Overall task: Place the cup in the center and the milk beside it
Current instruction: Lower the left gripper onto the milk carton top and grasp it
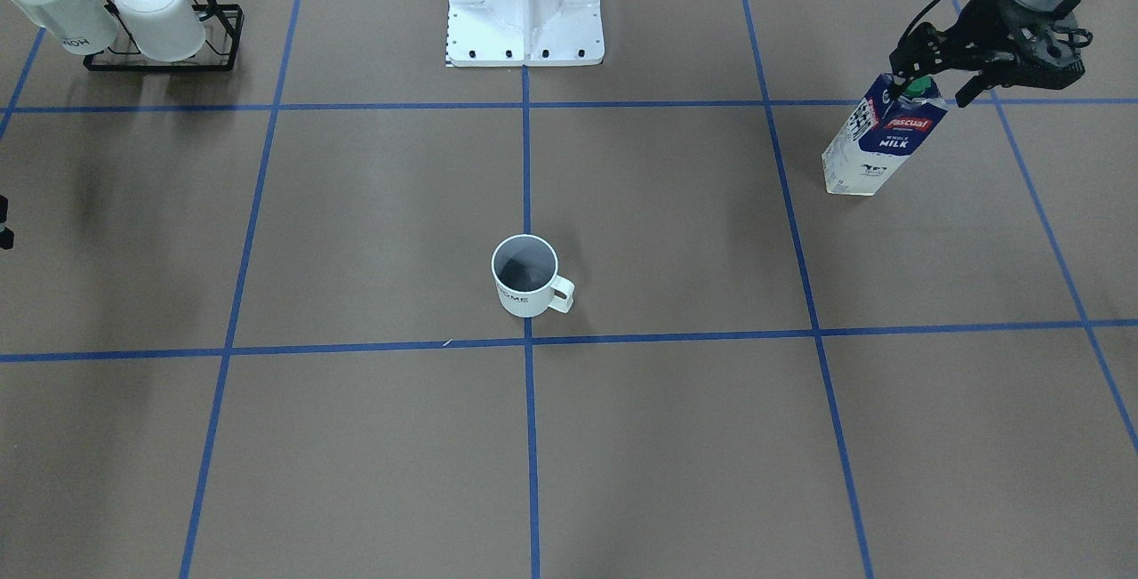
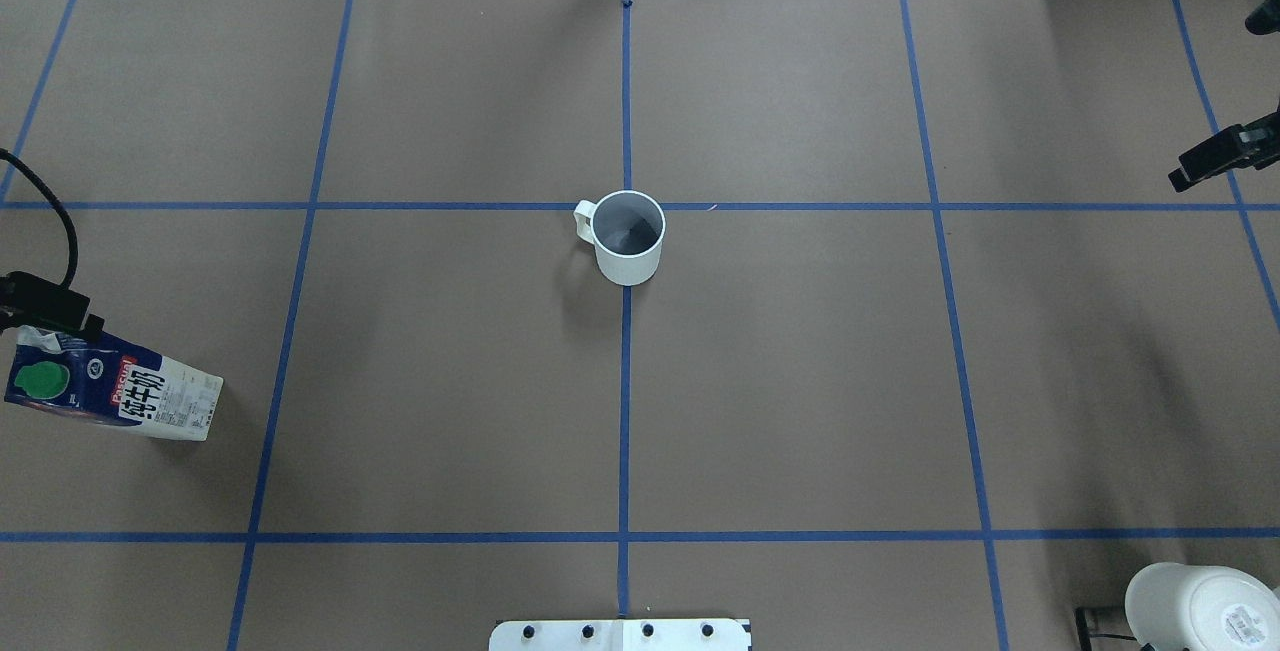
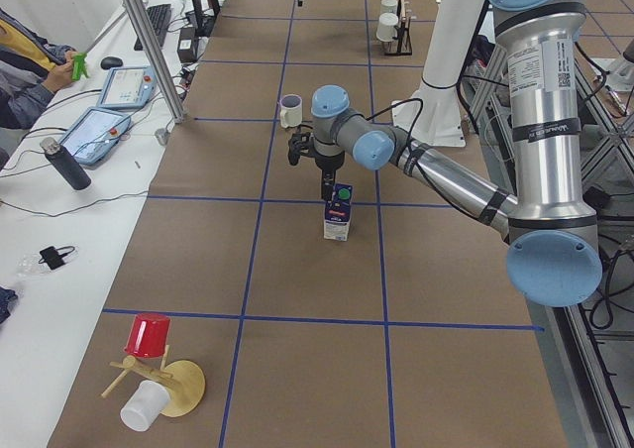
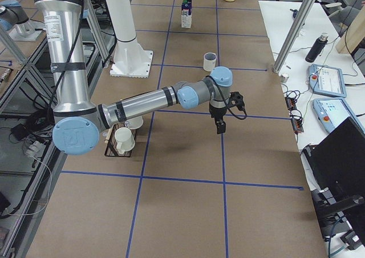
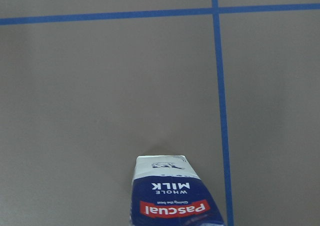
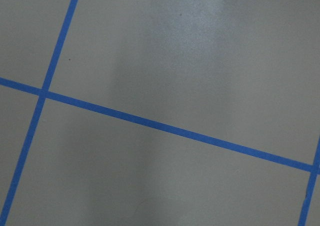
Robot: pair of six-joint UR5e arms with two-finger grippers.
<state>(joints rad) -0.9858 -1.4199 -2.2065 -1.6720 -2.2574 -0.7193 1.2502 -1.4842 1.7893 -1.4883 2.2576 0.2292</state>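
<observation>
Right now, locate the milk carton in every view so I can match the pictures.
Front-facing: milk upper right.
Overhead: milk at the far left edge, below mid-height.
Exterior left: milk at the centre.
Exterior right: milk top centre, small and far off.
Left wrist: milk bottom centre, label upside down.
Right wrist: not in it.
Shared landmark: the cup, on the middle tape line, in all four exterior views.
</observation>
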